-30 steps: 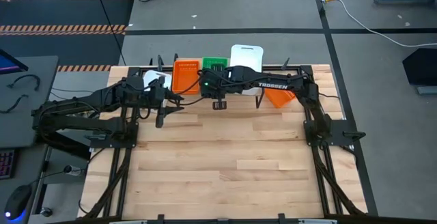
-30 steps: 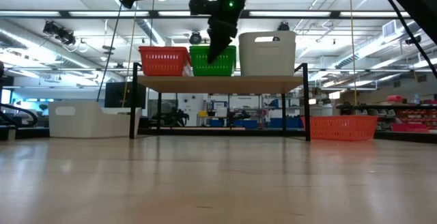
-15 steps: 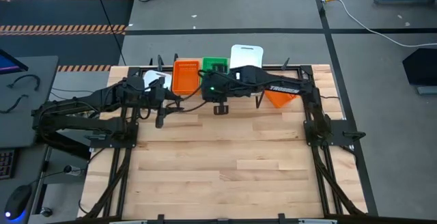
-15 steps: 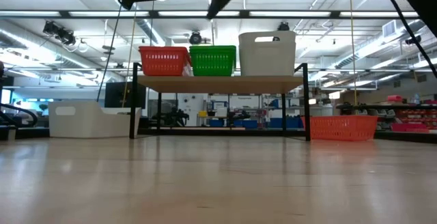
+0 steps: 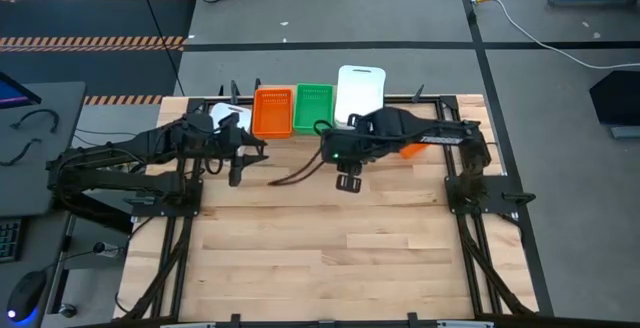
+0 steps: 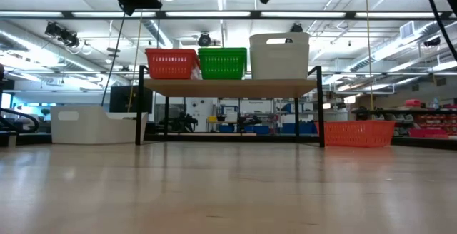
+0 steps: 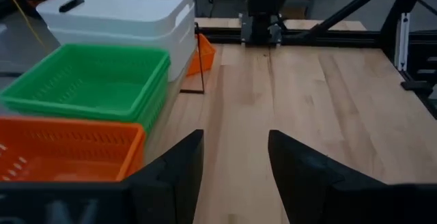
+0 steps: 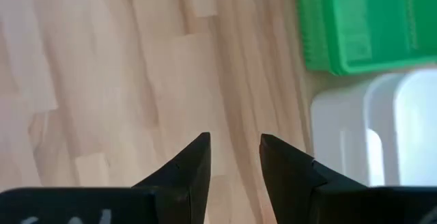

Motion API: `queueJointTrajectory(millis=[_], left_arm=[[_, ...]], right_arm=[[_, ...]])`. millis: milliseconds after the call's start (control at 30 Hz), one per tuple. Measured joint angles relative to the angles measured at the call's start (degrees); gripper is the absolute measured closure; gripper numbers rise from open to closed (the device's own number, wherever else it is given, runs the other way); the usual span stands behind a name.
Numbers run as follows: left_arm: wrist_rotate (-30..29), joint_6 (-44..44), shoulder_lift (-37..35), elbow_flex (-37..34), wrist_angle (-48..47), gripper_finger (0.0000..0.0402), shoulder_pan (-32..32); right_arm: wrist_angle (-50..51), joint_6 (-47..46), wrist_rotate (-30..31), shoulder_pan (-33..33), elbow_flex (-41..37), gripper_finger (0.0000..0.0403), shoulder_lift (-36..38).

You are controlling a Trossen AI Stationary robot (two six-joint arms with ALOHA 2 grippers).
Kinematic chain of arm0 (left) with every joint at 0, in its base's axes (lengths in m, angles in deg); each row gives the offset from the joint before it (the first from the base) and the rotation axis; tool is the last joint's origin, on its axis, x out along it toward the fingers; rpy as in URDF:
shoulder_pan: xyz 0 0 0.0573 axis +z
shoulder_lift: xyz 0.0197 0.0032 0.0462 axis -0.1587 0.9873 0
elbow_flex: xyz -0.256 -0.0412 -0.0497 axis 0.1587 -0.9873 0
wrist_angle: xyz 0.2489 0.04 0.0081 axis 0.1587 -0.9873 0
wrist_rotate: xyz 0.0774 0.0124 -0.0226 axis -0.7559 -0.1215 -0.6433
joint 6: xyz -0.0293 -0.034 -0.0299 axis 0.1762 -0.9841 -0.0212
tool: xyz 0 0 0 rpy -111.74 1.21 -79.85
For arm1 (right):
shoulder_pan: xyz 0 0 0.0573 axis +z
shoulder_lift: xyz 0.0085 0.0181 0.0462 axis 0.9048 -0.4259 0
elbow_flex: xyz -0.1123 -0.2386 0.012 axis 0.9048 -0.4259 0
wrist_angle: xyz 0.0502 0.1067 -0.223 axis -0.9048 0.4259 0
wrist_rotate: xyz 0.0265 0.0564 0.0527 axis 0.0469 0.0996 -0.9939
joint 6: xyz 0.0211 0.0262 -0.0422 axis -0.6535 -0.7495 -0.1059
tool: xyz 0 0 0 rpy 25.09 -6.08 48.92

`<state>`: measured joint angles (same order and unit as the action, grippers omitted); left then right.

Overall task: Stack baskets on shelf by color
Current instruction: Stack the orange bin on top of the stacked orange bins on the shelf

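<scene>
On the shelf at the table's far edge stand an orange basket, a green basket and a white basket in a row, each resting on its bottom. My right gripper hangs open over bare table in front of the shelf, pointing steeply down, with nothing between its fingers. My left gripper stands open near the shelf's left end, also with nothing in it. In the left wrist view the green basket and white basket show nested layers.
A white basket sits on the table by the shelf's left end, partly under my left arm. An orange basket sits on the table at the shelf's right end. The wooden table stretches toward the near edge.
My right gripper has drawn back from the green basket on the shelf, rising and moving toward the table's near and right edges while rolling and tipping further down. The green basket stays on the shelf.
</scene>
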<state>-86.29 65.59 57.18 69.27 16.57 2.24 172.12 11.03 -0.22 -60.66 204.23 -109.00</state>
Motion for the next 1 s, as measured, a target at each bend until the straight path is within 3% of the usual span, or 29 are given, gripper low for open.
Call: queueJointTrajectory(millis=[133, 233, 600, 767, 1000], left_arm=[[-1.62, -1.73, -0.15, 0.0, -2.84, 0.023, 0.0], [-2.88, -3.47, -0.15, 0.0, -6.12, 0.023, 0.0], [-3.62, -6.23, -0.15, 0.0, -8.23, 0.023, 0.0], [-3.62, -6.19, -0.26, 0.0, -8.9, 0.023, 0.0], [-3.62, -6.15, -0.26, 0.0, -8.73, 0.023, 0.0]], right_arm=[[0.11, -3.62, 1.37, 0.4, -2.81, 0.0271, 0.54], [-0.03, -5.37, -1.4, 0.76, -6.7, 0.0271, 0.29], [0.13, -16.56, -7.86, 1.59, -30.23, 0.0271, 0.31], [-0.06, -27.14, -7.39, 3.45, -40.67, 0.0271, 1.89], [0.08, -44.28, 0.84, 8.22, -52.05, 0.0274, 10.73]])
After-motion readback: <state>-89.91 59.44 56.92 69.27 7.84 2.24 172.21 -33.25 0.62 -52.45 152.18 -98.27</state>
